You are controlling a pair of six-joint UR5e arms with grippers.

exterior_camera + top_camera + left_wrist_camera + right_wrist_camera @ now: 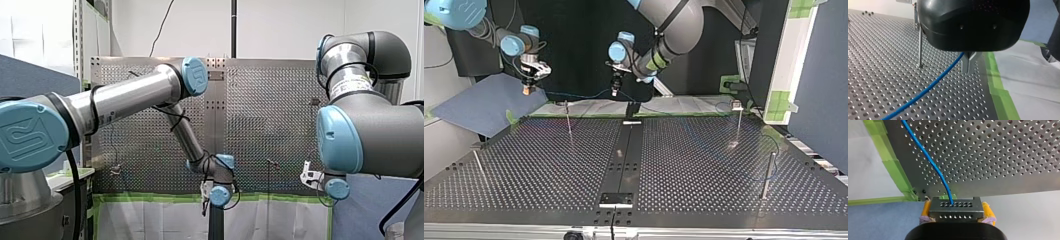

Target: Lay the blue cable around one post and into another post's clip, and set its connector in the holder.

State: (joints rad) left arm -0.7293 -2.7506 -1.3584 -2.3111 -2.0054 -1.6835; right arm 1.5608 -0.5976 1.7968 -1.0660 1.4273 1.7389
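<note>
A robotics lab: jointed arms over a perforated table edged with green tape.

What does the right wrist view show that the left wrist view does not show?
Only the right wrist view: my right gripper shut on the dark connector, where the blue cable ends. Only the left wrist view: my left gripper pinching the cable, with a thin post beside it. Both: the cable over the perforated table and green tape at its edge.
</note>
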